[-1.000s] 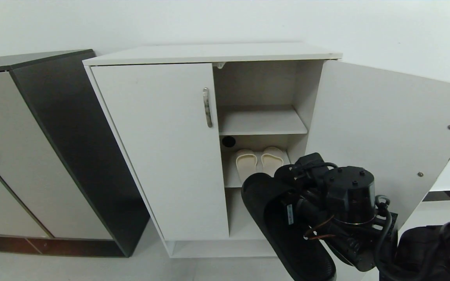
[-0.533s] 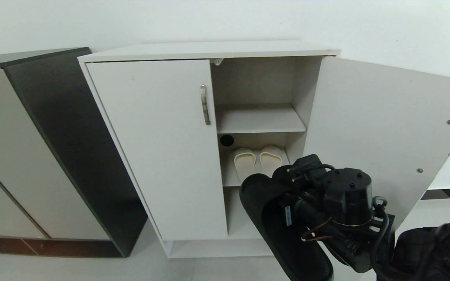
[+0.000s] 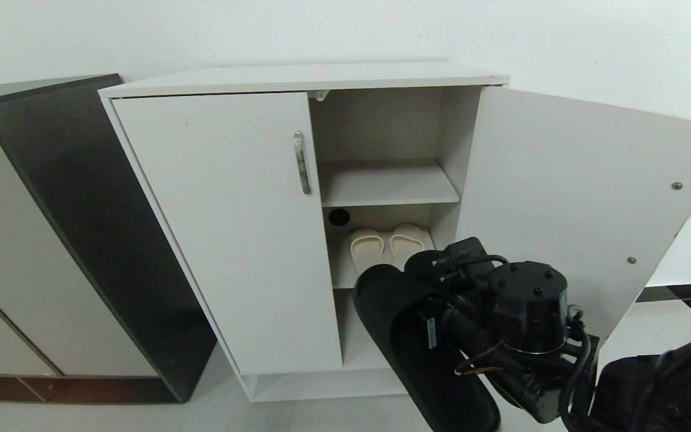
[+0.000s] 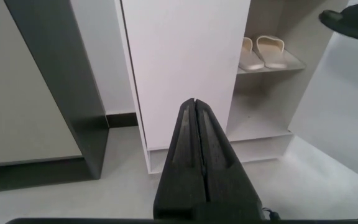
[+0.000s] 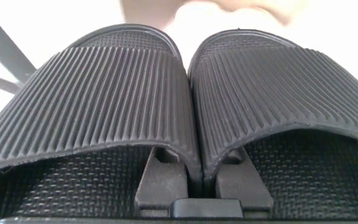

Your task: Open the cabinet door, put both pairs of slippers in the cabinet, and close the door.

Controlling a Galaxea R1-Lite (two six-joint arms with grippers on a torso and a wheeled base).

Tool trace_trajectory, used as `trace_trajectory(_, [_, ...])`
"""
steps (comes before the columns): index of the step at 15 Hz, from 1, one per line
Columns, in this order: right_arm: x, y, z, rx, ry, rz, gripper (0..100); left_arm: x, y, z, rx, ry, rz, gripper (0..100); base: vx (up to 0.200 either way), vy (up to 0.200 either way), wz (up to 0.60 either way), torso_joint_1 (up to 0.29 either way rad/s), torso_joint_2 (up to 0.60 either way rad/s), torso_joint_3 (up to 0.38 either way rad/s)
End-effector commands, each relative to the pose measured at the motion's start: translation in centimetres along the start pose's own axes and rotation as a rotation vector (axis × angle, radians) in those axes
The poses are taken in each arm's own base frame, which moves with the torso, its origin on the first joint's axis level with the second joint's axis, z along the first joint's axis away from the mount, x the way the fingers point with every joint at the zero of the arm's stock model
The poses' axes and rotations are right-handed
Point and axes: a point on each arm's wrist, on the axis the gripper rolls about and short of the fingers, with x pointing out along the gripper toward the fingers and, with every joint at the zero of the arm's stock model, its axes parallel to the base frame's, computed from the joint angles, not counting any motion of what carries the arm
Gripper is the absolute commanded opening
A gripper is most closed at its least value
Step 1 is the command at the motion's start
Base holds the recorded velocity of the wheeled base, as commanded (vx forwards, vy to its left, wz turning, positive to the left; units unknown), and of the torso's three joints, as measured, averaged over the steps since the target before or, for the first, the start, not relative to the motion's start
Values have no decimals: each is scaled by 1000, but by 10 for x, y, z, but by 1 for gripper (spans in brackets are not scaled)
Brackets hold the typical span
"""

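Right tool (image 3: 436,327) is clamped on the pair of black slippers (image 3: 405,336); in the right wrist view its 2 fingers (image 5: 160,180) sit under the ribbed straps and pinch the inner edges of the 2 slippers together, side by side. It holds the pair in the air in front of the open right half of the cabinet (image 3: 297,75), toes towards the opening and soles down. Whether the toes are past the cabinet's front edge, I cannot tell.

Left tool (image 4: 194,143) is closed with nothing in it, fingers pressed flat together, low in front of the cabinet and well apart from it.

Inside, the cream slippers (image 3: 387,245) lie side by side on the middle shelf (image 3: 336,273), below an upper shelf (image 3: 387,186). The right door (image 3: 561,192) stands swung wide open; the left door (image 3: 225,228) is shut, its metal handle (image 3: 302,162) upright near the inner edge.

Beside the cabinet on the left stands a dark cabinet (image 3: 81,210), both on a pale floor (image 3: 141,417) against a white wall (image 3: 591,42)
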Motion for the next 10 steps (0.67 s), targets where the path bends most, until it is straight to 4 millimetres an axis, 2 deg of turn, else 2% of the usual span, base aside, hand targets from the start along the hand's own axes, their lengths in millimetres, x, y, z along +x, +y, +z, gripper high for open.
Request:
trace_trajectory(1, [23,20,3,8,7,-26,0,0,0,0,0,1,0,0,0,0,0,0,0,0])
trace_trajectory(3, [45,39,26,43,37,-135,0,0,0,0,0,1,0,0,0,0,0,0,0,0])
trace_trajectory(4, [49,46,47,73,32,-162,0,0,0,0,0,1,0,0,0,0,0,0,0,0])
trace_trajectory(8, [55,52,99,103,42,-312,0,0,0,0,0,1,0,0,0,0,0,0,0,0])
trace_trajectory(10, [53,53,114,116,10,-352,0,0,0,0,0,1,0,0,0,0,0,0,0,0])
